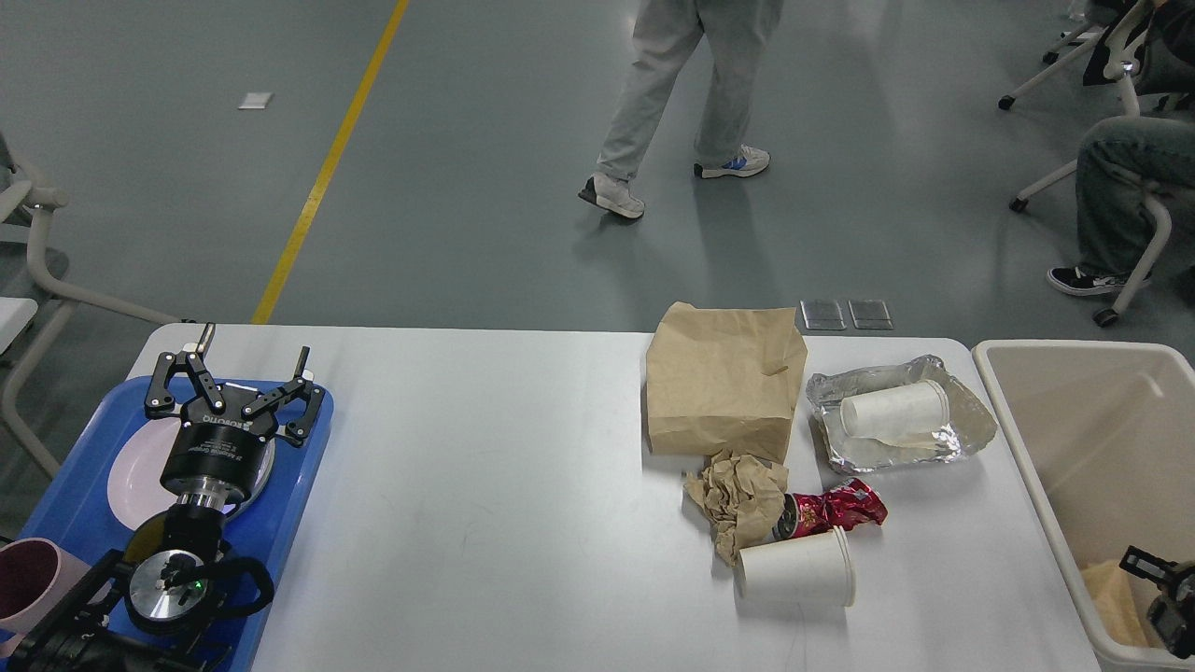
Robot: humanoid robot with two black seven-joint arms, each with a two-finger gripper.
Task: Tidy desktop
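Head view shows the white bench (485,485) littered on its right half — paper bag (724,383), crumpled paper (739,497), red wrapper (836,509), two tipped cups (795,567), foil (971,415). Left hand (233,373) hangs over the blue tray (299,485), fingers spread, empty. Right hand (1162,593) sits low inside the cream bin (1018,439) — whether it is parted, I cannot tell. Lying cups could roll if nudged.

An industrial hall or test lab: grey polished concrete floor (485,187) with a yellow lane line (327,168) beyond the white surface (485,485), rolling chairs (1134,243) beside it.
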